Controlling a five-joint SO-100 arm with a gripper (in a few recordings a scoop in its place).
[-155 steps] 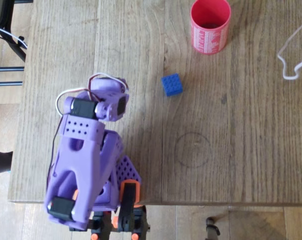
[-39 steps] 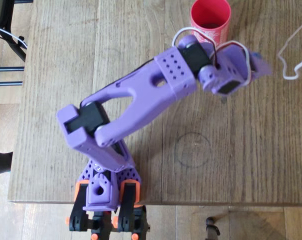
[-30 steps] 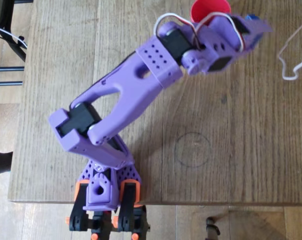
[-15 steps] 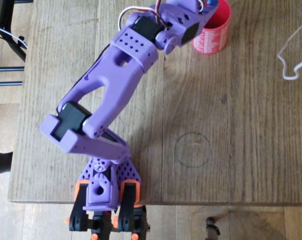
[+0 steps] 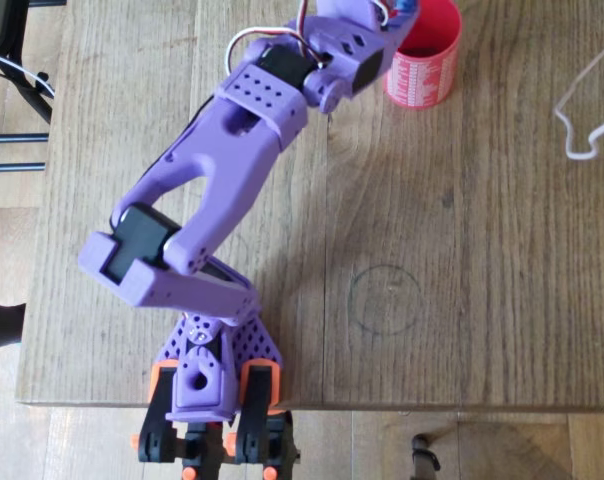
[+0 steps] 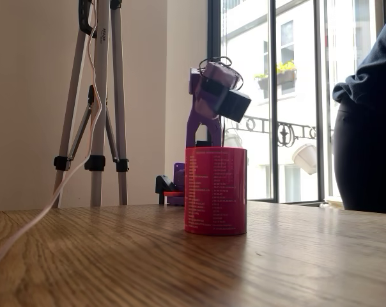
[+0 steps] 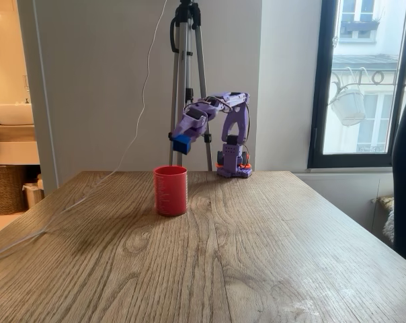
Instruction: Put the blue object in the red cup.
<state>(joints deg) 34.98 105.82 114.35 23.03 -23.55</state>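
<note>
Claw (image 7: 183, 142) clamped on the blue object (image 7: 182, 144), held in the air above the red cup's (image 7: 171, 190) rim with the purple arm (image 5: 217, 170) stretched out from its base at the surface (image 5: 482, 300) edge. Half a second ago the claw sat slightly further right in the overhead view; the cup stands unmoved. Wooden surface; tripod (image 7: 187, 81) and window (image 7: 364, 81) behind.

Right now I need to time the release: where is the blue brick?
In a fixed view the blue brick is held in the gripper, just above the red cup.
</note>
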